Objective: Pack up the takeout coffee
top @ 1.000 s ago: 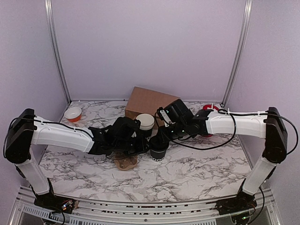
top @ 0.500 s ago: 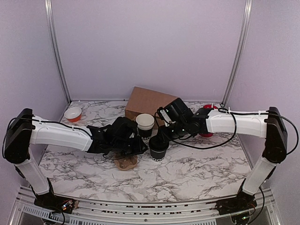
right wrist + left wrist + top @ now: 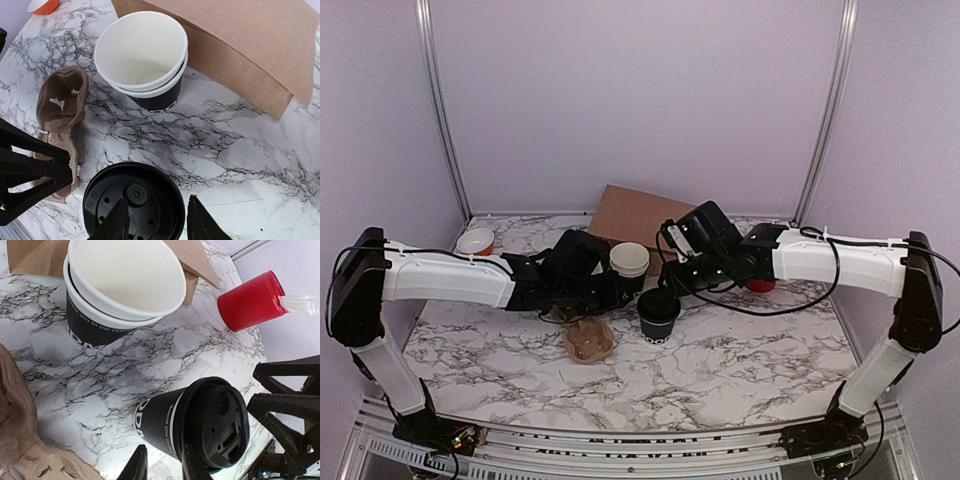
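Observation:
The takeout coffee (image 3: 658, 315) stands upright mid-table, a black cup with white lettering (image 3: 160, 417) and a black lid (image 3: 132, 202). My left gripper (image 3: 623, 297) sits low just left of it. Its fingers (image 3: 162, 467) stand slightly apart; one fingertip (image 3: 192, 465) overlaps the lid's edge in that view and nothing is clamped. Just above the cup, my right gripper (image 3: 672, 288) hangs open (image 3: 159, 222). One of its fingers is over the lid and the other is outside the rim.
A stack of lidless white-rimmed black cups (image 3: 629, 262) stands behind the coffee, in front of a brown paper bag (image 3: 640, 215). A crumpled cardboard carrier (image 3: 588, 340) lies front left. A red cylinder (image 3: 250, 300) is at the right, an orange bowl (image 3: 477, 241) far left.
My right gripper has widened and lifted off the lid. The left arm has drawn back and up to the left, uncovering more of the cardboard carrier.

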